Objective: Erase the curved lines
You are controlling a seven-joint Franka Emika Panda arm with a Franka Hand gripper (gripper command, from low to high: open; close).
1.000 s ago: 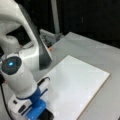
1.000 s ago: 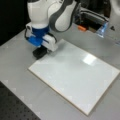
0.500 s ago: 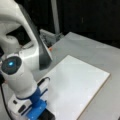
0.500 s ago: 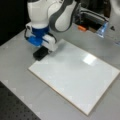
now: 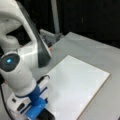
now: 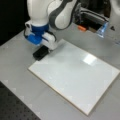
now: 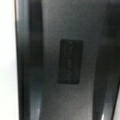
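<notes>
1. Where the wrist view looks down, a dark eraser block [image 7: 70, 61] fills nearly the whole frame, with white board [image 7: 7, 62] along the left edge.
2. The gripper [image 6: 43, 51] is open just above that eraser, at the board's [image 6: 75, 75] corner at a front view's left.
3. No curve lines show on the white surface [image 5: 77, 87] in either front view.
4. The board lies on a grey table [image 6: 15, 75].
</notes>
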